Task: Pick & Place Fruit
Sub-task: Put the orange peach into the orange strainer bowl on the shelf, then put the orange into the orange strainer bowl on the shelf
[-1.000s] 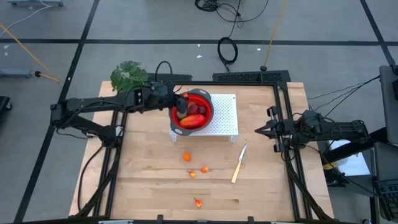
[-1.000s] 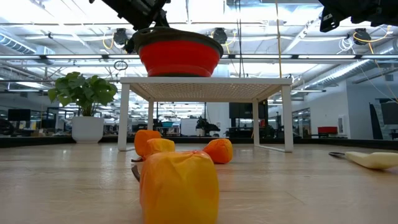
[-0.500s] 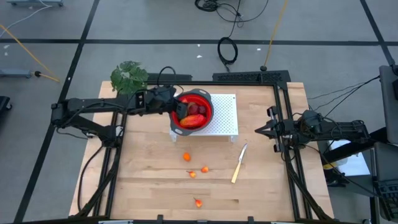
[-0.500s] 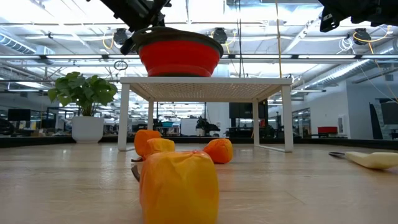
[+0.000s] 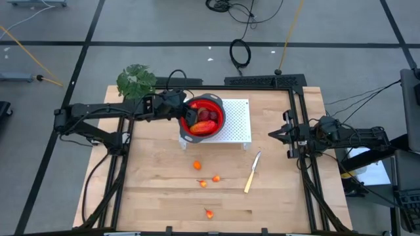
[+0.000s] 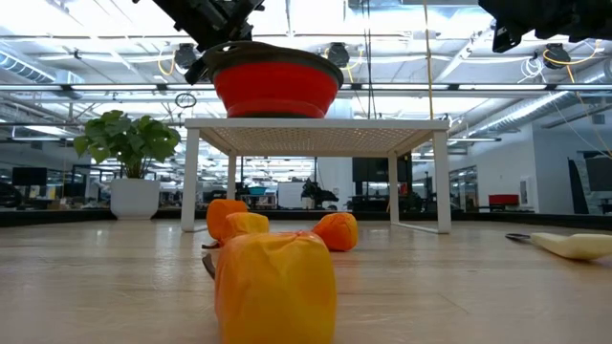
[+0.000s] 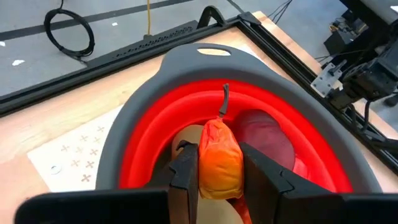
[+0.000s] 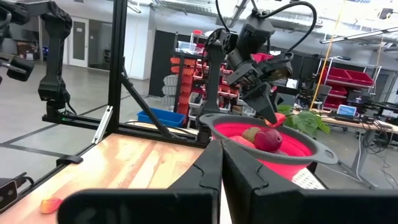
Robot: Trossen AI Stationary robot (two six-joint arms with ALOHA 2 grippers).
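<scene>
Left gripper [image 7: 214, 171], grasping an orange fruit [image 7: 219, 158], hovers inside the bowl [image 7: 149, 124]; placing step. Next: release it. Right gripper [image 5: 274, 136] waits clenched at the counter's right edge.

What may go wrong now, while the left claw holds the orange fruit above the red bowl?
1. The left claw grips the small orange fruit only at its sides; it may slip early.
2. The bowl is already quite full, so the fruit may roll out.
3. The bowl sits at the edge of the white stand; a push may tip it.
</scene>
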